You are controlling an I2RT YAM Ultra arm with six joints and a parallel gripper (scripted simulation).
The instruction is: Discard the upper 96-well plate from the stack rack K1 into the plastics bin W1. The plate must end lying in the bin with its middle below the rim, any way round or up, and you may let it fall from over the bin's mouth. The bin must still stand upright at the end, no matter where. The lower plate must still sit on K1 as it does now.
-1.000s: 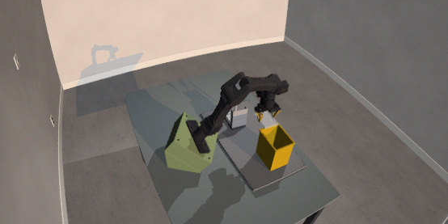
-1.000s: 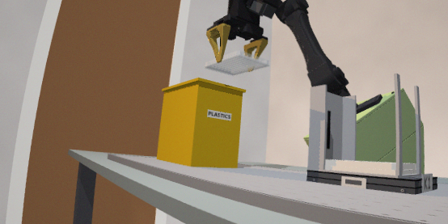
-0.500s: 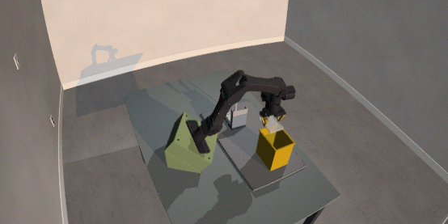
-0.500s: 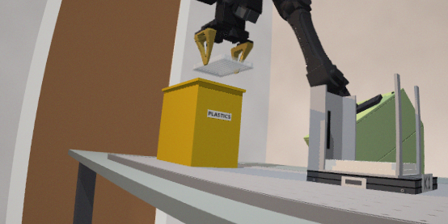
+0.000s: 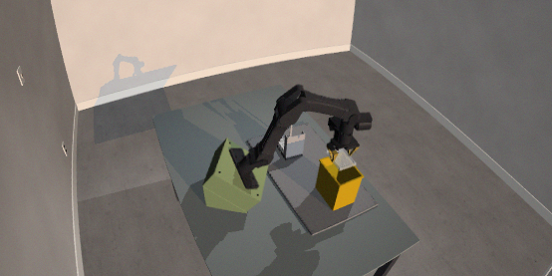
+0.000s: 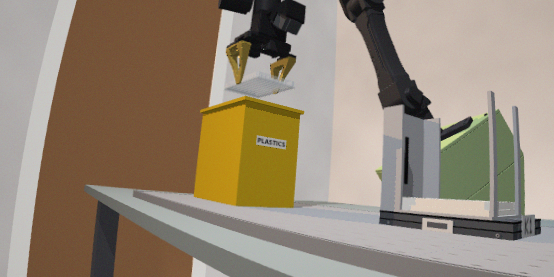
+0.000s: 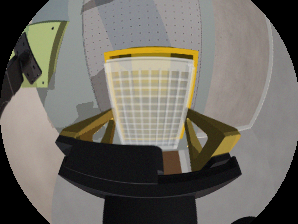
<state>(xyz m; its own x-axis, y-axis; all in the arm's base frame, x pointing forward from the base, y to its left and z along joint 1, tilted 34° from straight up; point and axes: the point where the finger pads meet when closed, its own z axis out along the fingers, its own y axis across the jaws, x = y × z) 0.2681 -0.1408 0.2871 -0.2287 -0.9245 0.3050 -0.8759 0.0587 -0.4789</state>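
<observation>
My gripper (image 6: pixel 261 66) is shut on the clear 96-well plate (image 6: pixel 260 85) and holds it level just above the open mouth of the yellow plastics bin W1 (image 6: pixel 247 154). In the wrist view the plate (image 7: pixel 150 106) lies between the yellow fingers, with the bin's rim (image 7: pixel 150 56) framing it from below. In the top view the plate (image 5: pixel 345 159) hangs over the bin (image 5: pixel 339 183). The stack rack K1 (image 6: pixel 457 207) stands to the right with the lower plate (image 6: pixel 445 206) lying on its base.
The bin stands upright on a grey mat (image 5: pixel 319 189) on the table. The arm's green base block (image 5: pixel 231 179) sits at the left. The rack's tall posts (image 6: pixel 492 155) rise near the arm's lower link.
</observation>
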